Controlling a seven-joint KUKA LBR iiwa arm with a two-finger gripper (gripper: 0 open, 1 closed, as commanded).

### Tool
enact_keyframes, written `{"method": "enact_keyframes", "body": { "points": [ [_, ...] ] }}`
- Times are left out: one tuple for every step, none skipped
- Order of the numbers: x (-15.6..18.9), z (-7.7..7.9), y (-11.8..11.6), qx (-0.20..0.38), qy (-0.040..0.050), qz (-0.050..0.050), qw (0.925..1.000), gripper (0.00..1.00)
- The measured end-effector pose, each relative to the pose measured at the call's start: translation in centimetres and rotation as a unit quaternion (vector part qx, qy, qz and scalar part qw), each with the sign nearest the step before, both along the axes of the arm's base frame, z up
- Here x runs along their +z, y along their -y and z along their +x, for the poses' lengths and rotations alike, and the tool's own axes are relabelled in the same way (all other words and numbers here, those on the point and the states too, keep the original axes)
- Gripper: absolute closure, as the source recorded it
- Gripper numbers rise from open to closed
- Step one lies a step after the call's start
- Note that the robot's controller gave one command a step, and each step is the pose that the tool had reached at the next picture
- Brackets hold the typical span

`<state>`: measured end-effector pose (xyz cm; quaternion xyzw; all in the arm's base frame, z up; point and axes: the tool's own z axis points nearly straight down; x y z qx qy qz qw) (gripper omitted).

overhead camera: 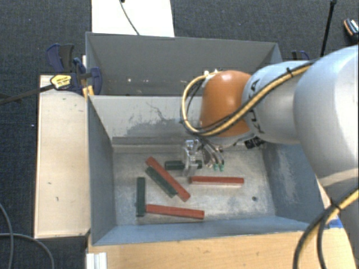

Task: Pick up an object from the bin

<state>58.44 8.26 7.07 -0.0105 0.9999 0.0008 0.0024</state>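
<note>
My gripper (201, 160) hangs low in the middle of the bin, under the orange wrist cover. Just below it lies a flat red bar (216, 180), its left end under the fingers. At the gripper's fingers sits a small dark green block (173, 165). A red bar (168, 179) lies diagonally left of that, with a dark green bar (161, 182) alongside it. The small green block shows between the fingers.
Another red bar (174, 211) lies along the bin's front wall. A dark green bar (140, 196) stands lengthwise at the front left. The arm and orange cover reach in from the right, over the bin's back right part.
</note>
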Motion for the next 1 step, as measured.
{"method": "enact_keyframes", "body": {
  "points": [
    [14.22, -1.66, 2.04, -0.019, 0.0027, 0.0, 0.9998, 1.0]
  ]
}}
